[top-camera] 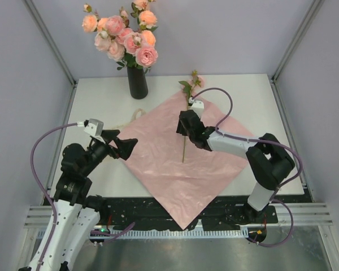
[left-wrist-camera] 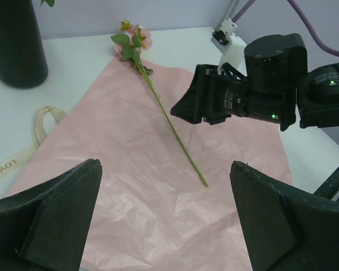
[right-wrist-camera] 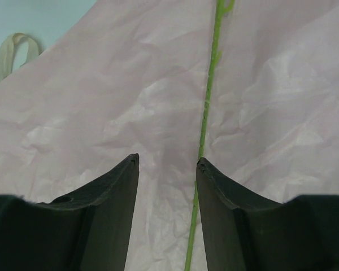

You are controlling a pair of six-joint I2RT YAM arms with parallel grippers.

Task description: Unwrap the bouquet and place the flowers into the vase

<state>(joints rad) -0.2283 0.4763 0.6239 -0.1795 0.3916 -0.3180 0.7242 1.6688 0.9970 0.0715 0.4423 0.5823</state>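
Observation:
The black vase (top-camera: 137,82) stands at the back of the table and holds several peach-pink flowers (top-camera: 124,34). No wrapped bouquet is in view; its pink sheet (top-camera: 158,158) lies spread flat. One flower (top-camera: 191,84) lies on the sheet, its thin green stem (right-wrist-camera: 209,96) running toward me. My right gripper (top-camera: 183,127) hovers low over the stem, jaws partly apart; in the right wrist view the stem passes between the fingers (right-wrist-camera: 168,159), close against the right one. My left gripper (left-wrist-camera: 166,165) hangs wide open over the sheet's left part, holding nothing.
A cream ribbon (top-camera: 133,116) lies looped on the white table (top-camera: 96,101) left of the sheet's back corner, also seen as the ribbon (left-wrist-camera: 42,118) in the left wrist view. The sheet's near corner overhangs the front edge. Grey walls enclose three sides.

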